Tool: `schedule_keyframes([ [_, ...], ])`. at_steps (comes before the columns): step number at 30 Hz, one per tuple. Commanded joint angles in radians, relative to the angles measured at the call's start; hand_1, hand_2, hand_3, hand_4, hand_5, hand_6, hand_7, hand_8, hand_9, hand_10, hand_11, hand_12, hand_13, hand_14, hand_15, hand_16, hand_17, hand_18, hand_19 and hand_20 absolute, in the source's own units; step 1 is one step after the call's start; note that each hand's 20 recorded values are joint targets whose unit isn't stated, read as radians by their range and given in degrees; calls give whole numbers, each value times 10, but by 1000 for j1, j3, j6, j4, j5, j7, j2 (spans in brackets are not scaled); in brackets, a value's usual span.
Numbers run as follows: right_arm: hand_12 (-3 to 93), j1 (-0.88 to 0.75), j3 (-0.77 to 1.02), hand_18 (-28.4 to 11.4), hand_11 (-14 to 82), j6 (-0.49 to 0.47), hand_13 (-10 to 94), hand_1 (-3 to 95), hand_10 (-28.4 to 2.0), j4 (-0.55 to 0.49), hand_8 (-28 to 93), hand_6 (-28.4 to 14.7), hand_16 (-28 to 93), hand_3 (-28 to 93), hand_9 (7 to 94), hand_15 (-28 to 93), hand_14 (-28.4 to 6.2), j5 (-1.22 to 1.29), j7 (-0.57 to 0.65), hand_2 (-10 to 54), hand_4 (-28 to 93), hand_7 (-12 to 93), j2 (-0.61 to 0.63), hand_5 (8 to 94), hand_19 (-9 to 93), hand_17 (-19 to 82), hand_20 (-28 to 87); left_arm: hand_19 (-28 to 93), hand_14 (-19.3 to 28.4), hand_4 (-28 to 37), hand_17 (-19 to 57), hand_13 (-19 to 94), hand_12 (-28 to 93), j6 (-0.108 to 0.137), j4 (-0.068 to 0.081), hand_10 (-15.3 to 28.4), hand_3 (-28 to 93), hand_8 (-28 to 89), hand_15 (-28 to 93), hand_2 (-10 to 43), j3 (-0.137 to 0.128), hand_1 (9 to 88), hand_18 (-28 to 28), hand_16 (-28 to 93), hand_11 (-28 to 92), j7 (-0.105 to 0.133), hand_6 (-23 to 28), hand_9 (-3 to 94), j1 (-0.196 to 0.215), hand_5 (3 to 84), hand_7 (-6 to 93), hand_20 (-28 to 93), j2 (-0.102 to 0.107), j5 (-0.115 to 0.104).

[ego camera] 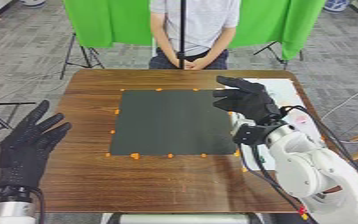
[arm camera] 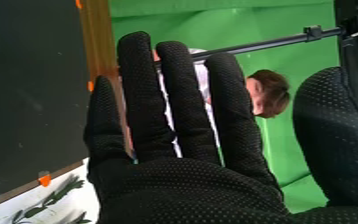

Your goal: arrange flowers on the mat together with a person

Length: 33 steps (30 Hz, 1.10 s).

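Note:
In the head view, the dark mat [ego camera: 171, 122] lies flat on the table, bordered by small orange marks. My right hand [ego camera: 246, 100] is over the mat's right edge and the white sheet, open and holding nothing. My left hand [ego camera: 24, 150] is at the table's left side, open, apart from the mat. The right wrist view has my right hand [arm camera: 193, 185] with straight fingers, the dark mat [arm camera: 29, 95] beside it, and green leafy stems [arm camera: 49, 200] on the white sheet.
A white sheet [ego camera: 282, 90] covers the table's right side, partly under my right arm. A person sits at the far edge with hands together in the lap. A thin black pole [ego camera: 182, 30] stands in front of the person.

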Motion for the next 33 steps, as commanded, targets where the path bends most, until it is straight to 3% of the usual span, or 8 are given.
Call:
schedule_keyframes([
  [1,149,1,3,-242,175,3,444,192,-170,-7,-119,-13,108,814,562,515,-186,-4,-2,71,-238,139,2,532,522,41,144,402,215,-263,-97,213,131,1,4,161,745,-93,482,86,-3,219,192,-48,217,-23,53,303,2,301,131,178,-16,8],
  [13,149,-10,12,-242,175,6,444,192,-171,-11,-119,-13,108,816,562,515,-186,-5,6,70,-238,138,0,531,522,41,143,401,216,-262,-97,213,130,-8,0,160,746,-94,482,86,-10,218,192,-47,217,-52,53,303,-4,302,132,178,-36,25],
  [15,148,-10,12,-242,174,8,444,192,-171,-12,-119,-13,108,816,562,515,-186,-6,5,70,-238,138,0,531,522,41,143,400,215,-262,-97,213,131,-2,0,160,745,-94,483,86,-10,218,192,-47,218,-46,53,303,-2,302,131,178,-29,17],
  [18,149,-16,17,-242,175,9,444,193,-171,-13,-119,-13,108,815,562,515,-186,-10,9,70,-238,138,-4,532,522,41,143,400,216,-263,-97,213,131,-7,-1,160,745,-94,483,86,-14,219,192,-48,218,-67,53,304,-7,302,131,178,-41,28],
  [20,149,-15,16,-242,176,9,444,192,-170,-12,-119,-13,108,815,562,515,-186,-4,8,70,-238,138,-2,532,522,41,143,400,216,-263,-97,213,131,-4,-2,161,745,-94,483,86,-13,219,192,-48,219,-67,53,304,-8,302,131,178,-42,26],
  [21,149,-19,20,-242,176,7,444,192,-170,-13,-119,-13,108,815,562,515,-186,-7,11,70,-238,138,-5,532,522,41,143,400,216,-263,-97,213,131,-1,-4,161,746,-94,483,86,-15,219,192,-48,219,-80,53,304,-11,302,131,178,-49,30],
  [24,149,-26,26,-242,176,3,444,192,-171,-14,-119,-14,108,815,562,515,-186,-9,12,71,-238,138,-7,532,522,41,143,400,216,-263,-97,213,130,-5,-4,161,745,-94,484,87,-15,219,192,-47,219,-70,53,305,-4,303,132,178,-46,27],
  [33,149,-27,30,-242,176,1,444,192,-170,-15,-118,-14,108,814,563,516,-186,-15,15,71,-237,137,-11,531,522,41,143,401,216,-263,-97,213,129,-10,-4,161,746,-94,486,87,-14,219,192,-48,221,-76,54,306,-9,304,132,179,-51,36],
])
